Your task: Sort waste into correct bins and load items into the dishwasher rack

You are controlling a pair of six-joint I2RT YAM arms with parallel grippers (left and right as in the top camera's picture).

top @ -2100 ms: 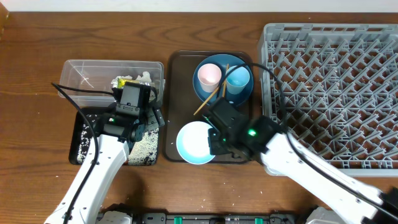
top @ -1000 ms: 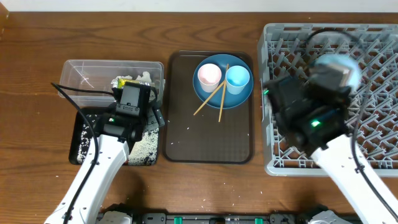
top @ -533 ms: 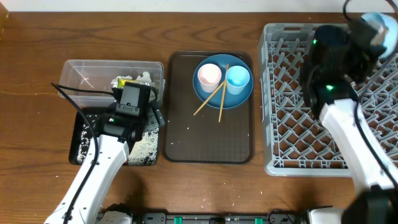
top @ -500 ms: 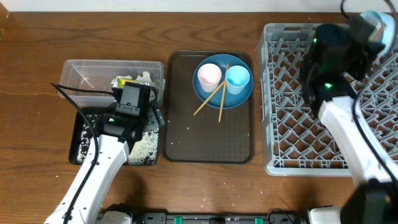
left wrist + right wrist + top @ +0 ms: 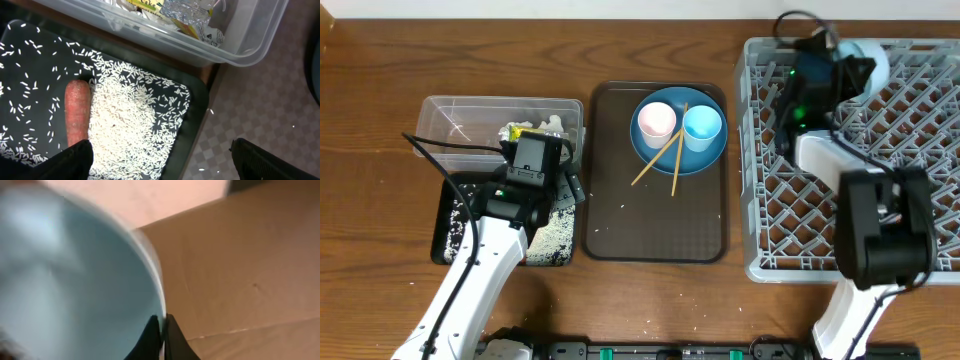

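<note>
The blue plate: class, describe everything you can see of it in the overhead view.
The blue plate is round and smooth-looking, with a raised rim. It lies flat at the far end of the brown tray, beside the grey rack. A pink cup and a light-blue cup stand upright on it, side by side. Two wooden chopsticks lie across it, their near ends reaching past its rim over the tray.
</note>
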